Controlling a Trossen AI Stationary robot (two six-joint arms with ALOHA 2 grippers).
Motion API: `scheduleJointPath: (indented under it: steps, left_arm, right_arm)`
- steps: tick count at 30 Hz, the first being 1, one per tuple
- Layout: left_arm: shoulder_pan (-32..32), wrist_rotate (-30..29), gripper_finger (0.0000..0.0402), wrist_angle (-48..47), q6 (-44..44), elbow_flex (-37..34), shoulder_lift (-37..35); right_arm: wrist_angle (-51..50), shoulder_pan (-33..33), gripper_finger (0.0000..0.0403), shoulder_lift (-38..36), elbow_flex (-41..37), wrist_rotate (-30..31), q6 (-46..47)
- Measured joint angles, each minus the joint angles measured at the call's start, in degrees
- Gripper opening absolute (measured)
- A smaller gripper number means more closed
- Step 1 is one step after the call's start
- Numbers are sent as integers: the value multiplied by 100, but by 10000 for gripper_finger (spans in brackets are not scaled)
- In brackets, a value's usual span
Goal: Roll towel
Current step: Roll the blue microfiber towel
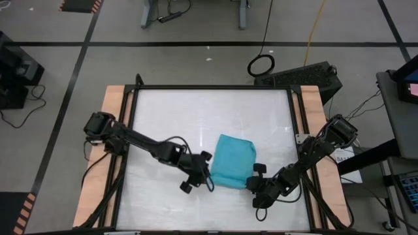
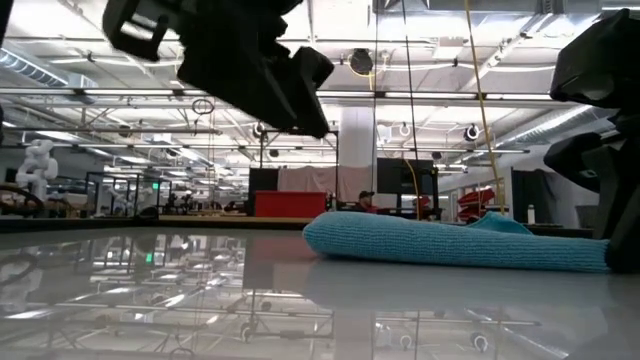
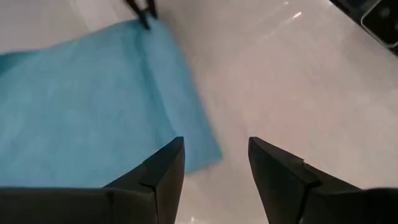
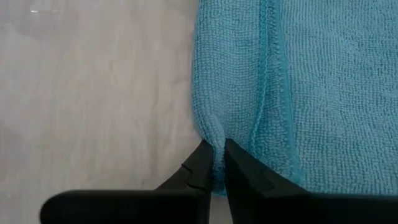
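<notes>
Towel (image 1: 232, 168) lies folded flat on the table (image 1: 170, 117), just toward 5 o'clock of centre in the high view. Right gripper (image 4: 216, 155) at the towel's 4 o'clock corner; only its wrist view shows the fingers nearly together, pinching a fold of the edge. Left gripper (image 3: 214, 165) at the towel's 8 o'clock corner, fingers apart, nothing between them. Low view alone shows it raised off the table.

The white table (image 1: 170, 117) carries only the folded turquoise towel (image 1: 234, 166), lying right of centre.
</notes>
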Motion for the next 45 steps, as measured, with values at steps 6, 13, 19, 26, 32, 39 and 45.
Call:
scheduleJointPath:
  steps: [6, 13, 19, 26, 32, 39, 45]
  left_arm:
    - [-102, 4, 182, 49, 84, -2, 448]
    - [-196, -184, 182, 596, 333, -2, 717]
    - [-127, -223, 182, 614, 387, -2, 978]
    - [-18, -425, 182, 672, 368, 4, 1225]
    - [99, -620, 169, 706, 164, 4, 1238]
    - [263, -588, 41, 740, -90, 4, 1248]
    - [322, -47, 10, 547, -327, 10, 1247]
  right_arm:
    - [2, 1, 27, 1, -2, -7, 147]
    - [4, 2, 27, 2, -4, -11, 205]
    - [6, 2, 27, 4, -4, -13, 300]
    - [9, 2, 27, 4, -4, -17, 320]
    - [13, 2, 27, 4, -4, -24, 348]
    - [50, 2, 27, 4, -9, -24, 347]
    - [52, 2, 27, 4, -9, -24, 320]
